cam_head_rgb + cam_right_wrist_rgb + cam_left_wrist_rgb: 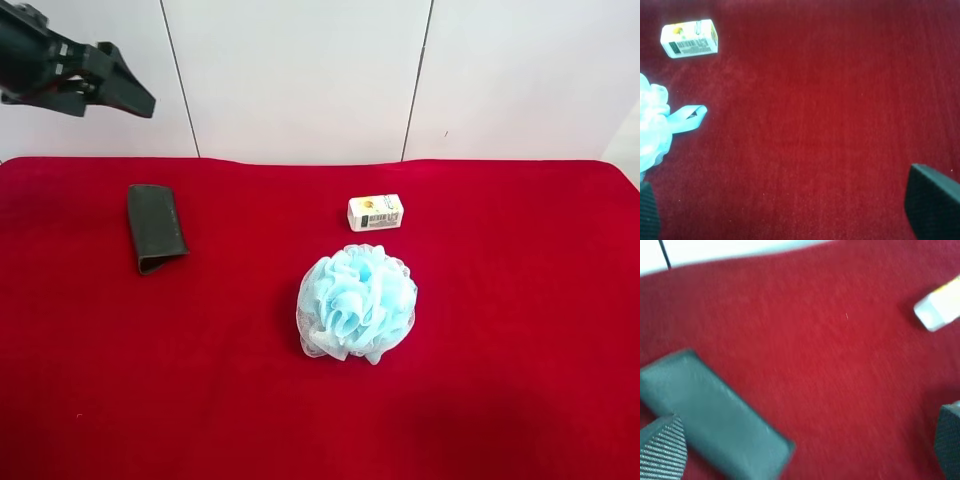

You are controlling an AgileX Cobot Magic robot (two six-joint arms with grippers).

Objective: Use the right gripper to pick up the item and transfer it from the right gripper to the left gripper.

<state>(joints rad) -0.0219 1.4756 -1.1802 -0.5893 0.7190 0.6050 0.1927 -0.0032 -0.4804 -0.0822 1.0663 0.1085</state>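
The item, a flat dark grey-black folded case [157,228], lies on the red cloth at the exterior high view's left. It also shows in the left wrist view [715,415], blurred. The left gripper [805,447] is open and empty, its one finger [662,450] in front of the case in that view. In the exterior high view it hangs in the air at the upper left [125,90], above and behind the case. The right gripper [790,210] is open and empty over bare red cloth. It is out of the exterior high view, and the case is not in its wrist view.
A light-blue mesh pouf [357,303] sits mid-table, its edge and ribbon loop in the right wrist view [652,127]. A small white-and-yellow box [375,212] lies behind it, also in both wrist views [689,38] [940,310]. A white wall stands behind the red table [520,300].
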